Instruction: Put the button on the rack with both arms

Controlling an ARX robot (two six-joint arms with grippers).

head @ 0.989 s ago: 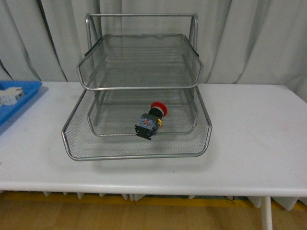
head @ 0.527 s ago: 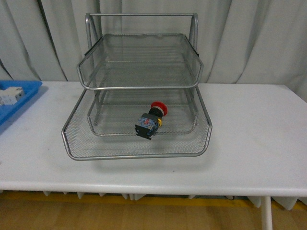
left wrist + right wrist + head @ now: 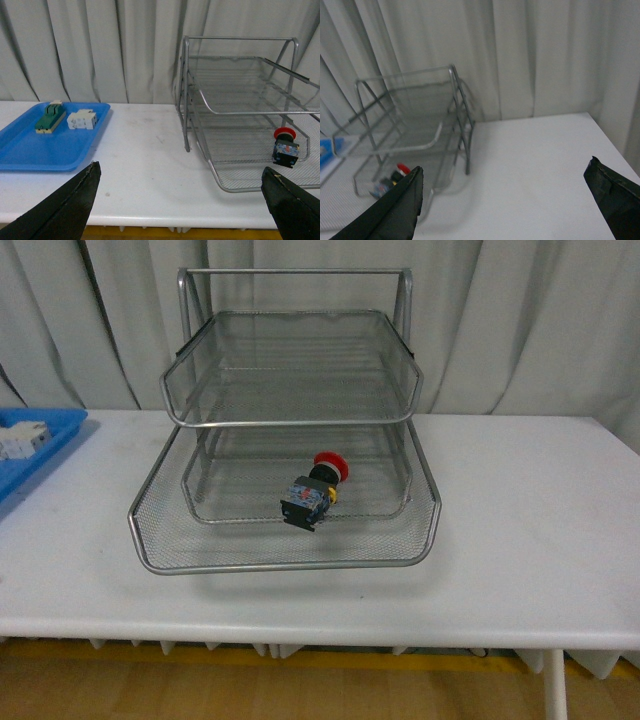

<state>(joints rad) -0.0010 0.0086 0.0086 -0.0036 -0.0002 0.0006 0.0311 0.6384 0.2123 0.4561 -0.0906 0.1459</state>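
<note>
Button (image 3: 318,488) in rack (image 3: 285,567) (below top tier), apart from left end effector (image 3: 180,168)

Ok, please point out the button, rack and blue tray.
button (image 3: 331,466), front view, red cap.
rack (image 3: 290,423), front view, top tier's front rim.
blue tray (image 3: 47,150), left wrist view, bare floor.

We are seeing the rack (image 3: 290,370) showing silver wire mesh on a silver tube frame. The button (image 3: 316,490) is wearing a red cap over a dark blue-black body with yellow bits. The tray (image 3: 30,150) is looking plain blue, carrying 1 green-and-cream block (image 3: 50,117) and 1 white block (image 3: 82,120). The table (image 3: 530,540) is showing white, the curtain (image 3: 520,320) pale grey with vertical folds.
</note>
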